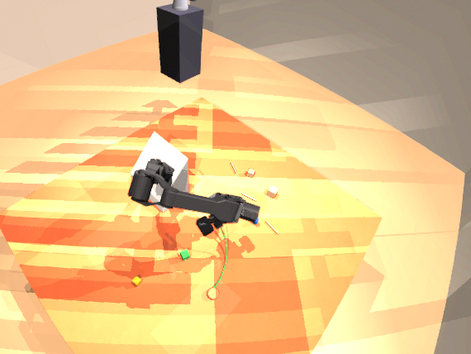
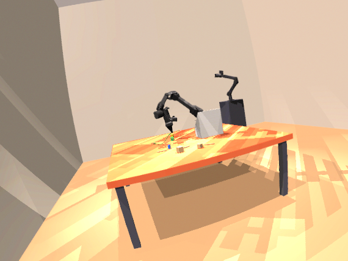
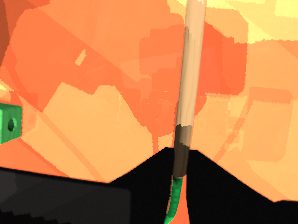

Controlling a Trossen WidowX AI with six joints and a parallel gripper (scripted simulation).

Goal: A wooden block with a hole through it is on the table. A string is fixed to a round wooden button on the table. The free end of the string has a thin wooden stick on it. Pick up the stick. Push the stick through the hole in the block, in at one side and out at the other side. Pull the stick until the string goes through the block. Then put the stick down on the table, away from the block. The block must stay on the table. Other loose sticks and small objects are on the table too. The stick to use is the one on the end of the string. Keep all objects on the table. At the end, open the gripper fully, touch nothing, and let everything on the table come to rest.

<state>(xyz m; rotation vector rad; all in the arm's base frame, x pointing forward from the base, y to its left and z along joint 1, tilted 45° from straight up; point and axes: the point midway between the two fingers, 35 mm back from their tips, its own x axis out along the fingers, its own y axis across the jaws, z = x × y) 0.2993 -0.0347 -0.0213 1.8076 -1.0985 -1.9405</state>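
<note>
My gripper (image 2: 171, 132) (image 3: 180, 158) is shut on the pale wooden stick (image 3: 192, 75) near its string end, above the table; the arm hides the fingertips in the top view. The green string (image 3: 174, 197) (image 1: 226, 249) leaves the stick's end and curves to the round wooden button (image 1: 212, 294) on the table. A green block (image 1: 184, 255) (image 2: 172, 139) (image 3: 6, 124) shows a round dark hole at the wrist view's left edge. It stands on the table, apart from the gripper and the stick. The string does not pass through it. The stick's far end is outside the wrist view.
Loose sticks (image 1: 234, 168) (image 1: 249, 197) (image 1: 272, 227) and two pale wooden cubes (image 1: 250, 173) (image 1: 273, 191) lie beyond the gripper. A blue object (image 1: 256, 221) (image 2: 169, 146) is near them. A yellow cube (image 1: 136, 281) lies past the green block. A white stand (image 2: 209, 123) is near the arm's base.
</note>
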